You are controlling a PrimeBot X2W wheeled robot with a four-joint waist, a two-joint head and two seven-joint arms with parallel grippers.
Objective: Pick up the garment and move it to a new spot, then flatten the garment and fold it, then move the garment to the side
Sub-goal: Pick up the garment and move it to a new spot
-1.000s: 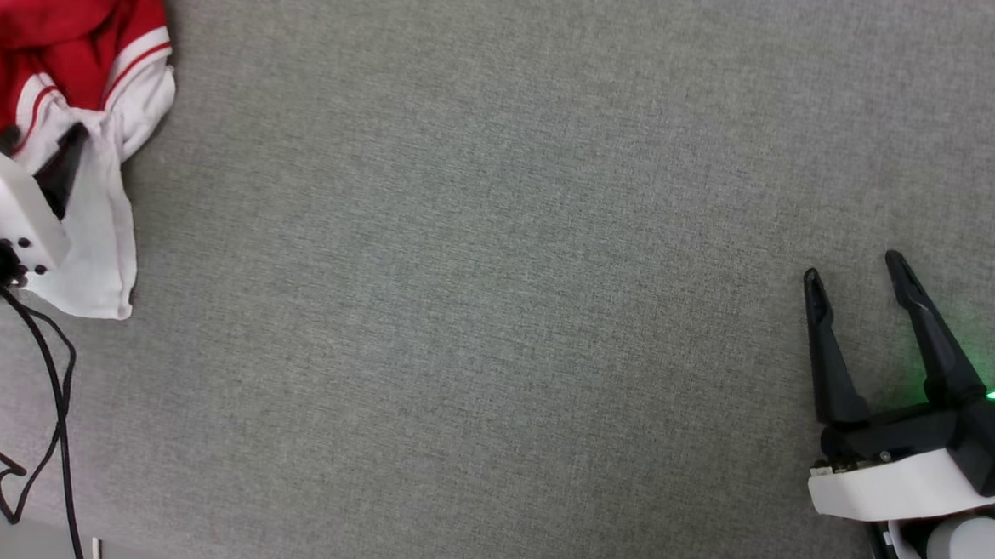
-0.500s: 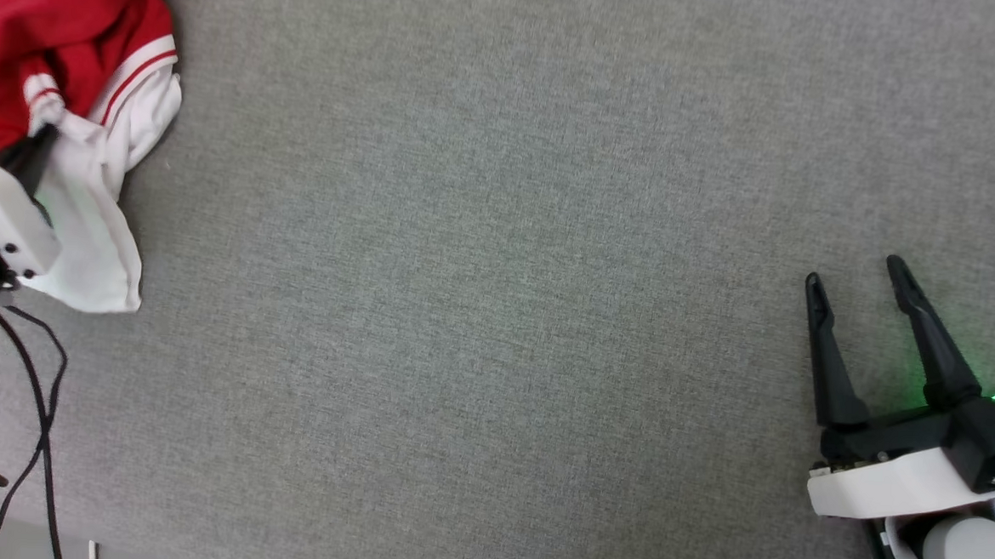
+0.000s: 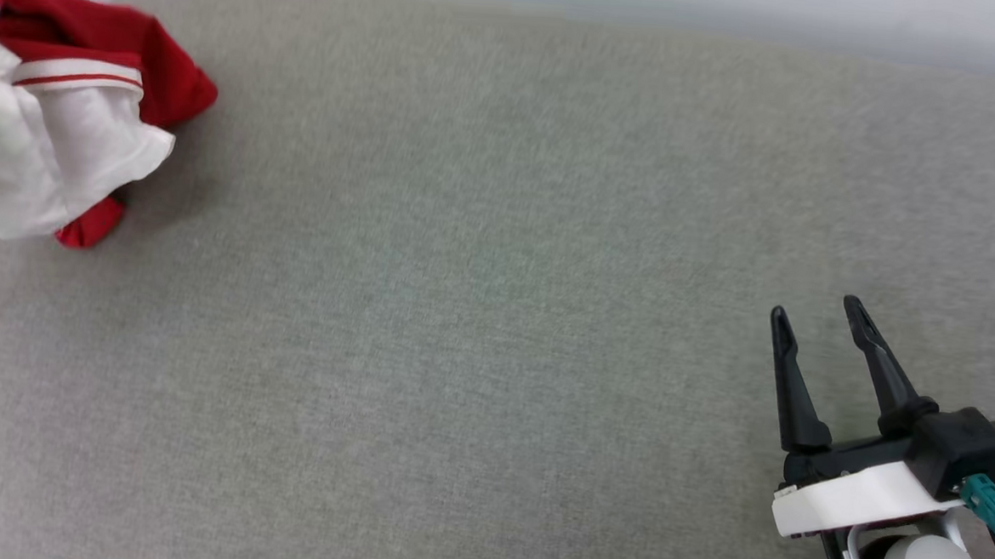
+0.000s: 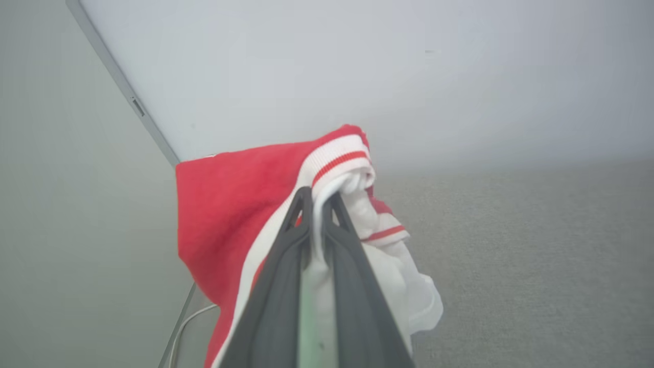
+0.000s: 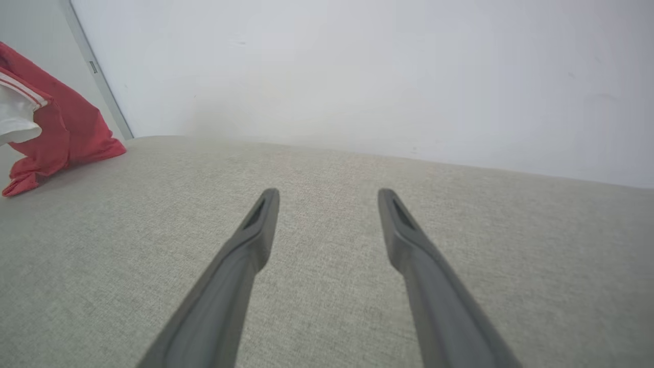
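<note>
Garment (image 4: 230, 214): bunched and lifted at the far left corner of the grey fabric-covered table (image 3: 496, 313). It hangs from its grip point, so its long axis runs roughly downward. The white sleeve with striped trim sits at the top and the red body trails below toward the table. In the right wrist view the lowest red fold (image 5: 20, 186) reaches the table surface; actual contact cannot be confirmed.

Left end effector (image 4: 318, 197): fingers nearly together, pinching a fold of white sleeve fabric just beneath the striped trim. The garment drapes to both sides of the fingers and below them.

Right end effector (image 3: 815, 310): fingers spread wide, holding nothing, low over the near right of the table. It is well apart from the garment, which lies to its far left.
</note>
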